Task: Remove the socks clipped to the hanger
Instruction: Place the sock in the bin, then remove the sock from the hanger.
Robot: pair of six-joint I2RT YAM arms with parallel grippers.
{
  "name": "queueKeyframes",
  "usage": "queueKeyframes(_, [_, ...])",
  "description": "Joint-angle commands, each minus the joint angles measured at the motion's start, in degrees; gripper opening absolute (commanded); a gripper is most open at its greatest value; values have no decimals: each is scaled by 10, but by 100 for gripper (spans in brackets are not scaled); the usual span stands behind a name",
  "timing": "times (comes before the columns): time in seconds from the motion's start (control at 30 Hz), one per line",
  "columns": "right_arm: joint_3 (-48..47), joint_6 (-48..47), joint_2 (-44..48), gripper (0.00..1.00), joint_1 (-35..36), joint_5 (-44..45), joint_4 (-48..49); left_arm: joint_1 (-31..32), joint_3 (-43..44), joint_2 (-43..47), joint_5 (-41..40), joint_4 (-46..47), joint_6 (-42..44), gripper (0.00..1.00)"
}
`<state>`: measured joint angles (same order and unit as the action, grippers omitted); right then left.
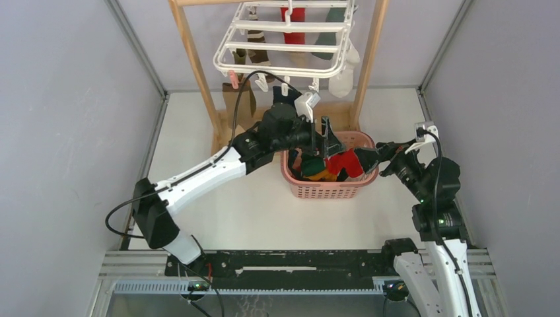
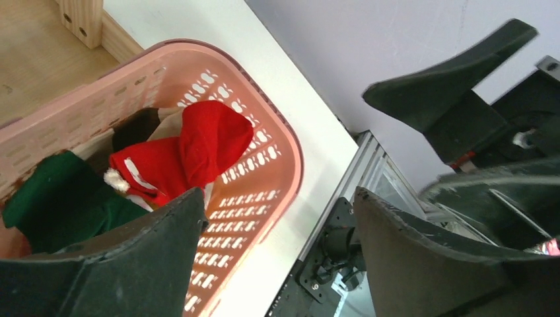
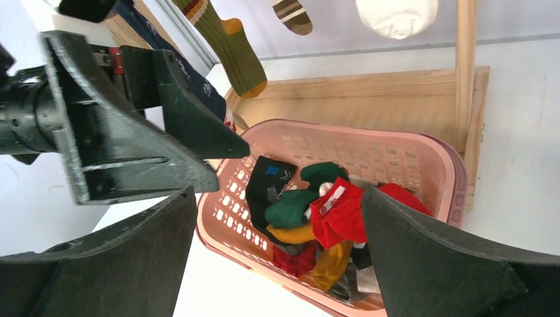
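The white hanger (image 1: 284,39) hangs from the wooden stand at the back. Socks are still clipped to it: a red one (image 1: 294,30), a white one (image 1: 342,79), a brown striped one (image 1: 254,49) and a navy one (image 1: 284,96). My left gripper (image 1: 328,144) is open and empty over the back of the pink basket (image 1: 330,190). Below it a red sock (image 2: 198,148) lies loose on a green one (image 2: 59,198). My right gripper (image 1: 368,157) stands open at the basket's right rim, with nothing between its fingers (image 3: 429,264). The olive sock (image 3: 231,46) and white sock (image 3: 396,13) dangle above.
The basket (image 3: 455,178) holds several loose socks: red (image 3: 340,214), green (image 3: 290,208), yellow (image 3: 330,264) and black (image 3: 267,181). The wooden stand's base (image 3: 370,99) and upright (image 3: 465,79) are just behind it. Grey walls (image 1: 66,99) close in the sides. The left gripper's fingers (image 3: 132,152) hang close to the right wrist camera.
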<state>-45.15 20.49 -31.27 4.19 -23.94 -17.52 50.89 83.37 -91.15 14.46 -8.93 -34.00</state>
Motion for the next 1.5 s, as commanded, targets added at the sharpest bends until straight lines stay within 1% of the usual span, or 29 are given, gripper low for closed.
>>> queueKeyframes(0.0, [2,22,-8,100,-3,-20,28,20,2,74,-31,-12,30,89])
queueKeyframes(0.07, [4,27,-11,100,-3,-26,33,25,-5,97,-40,-18,33,97])
queueKeyframes(0.13, [7,34,-15,100,-3,-29,39,29,-15,120,-49,-23,37,100])
queueKeyframes(0.33, [15,45,-28,100,0,-47,62,35,-59,206,-101,-44,47,100])
queueKeyframes(0.6, [15,49,-57,100,9,-55,91,35,-134,318,-214,-95,56,100])
queueKeyframes(0.8, [9,53,-84,100,18,-56,131,31,-175,384,-300,-134,39,100])
queueKeyframes(0.93, [-2,54,-110,100,25,-51,152,16,-204,419,-328,-148,29,100])
queueKeyframes(1.03, [-11,52,-131,99,38,-43,167,-15,-230,441,-328,-158,16,100])
queueKeyframes(1.13, [-19,53,-147,98,58,-37,184,-60,-262,465,-313,-156,1,100])
queueKeyframes(1.3, [-29,35,-178,95,129,-3,211,-130,-300,486,-290,-152,-10,100])
queueKeyframes(1.4, [-35,22,-199,93,166,36,224,-153,-310,488,-277,-149,-12,100])
queueKeyframes(1.47, [-36,22,-213,91,173,56,239,-154,-314,489,-275,-148,-13,100])
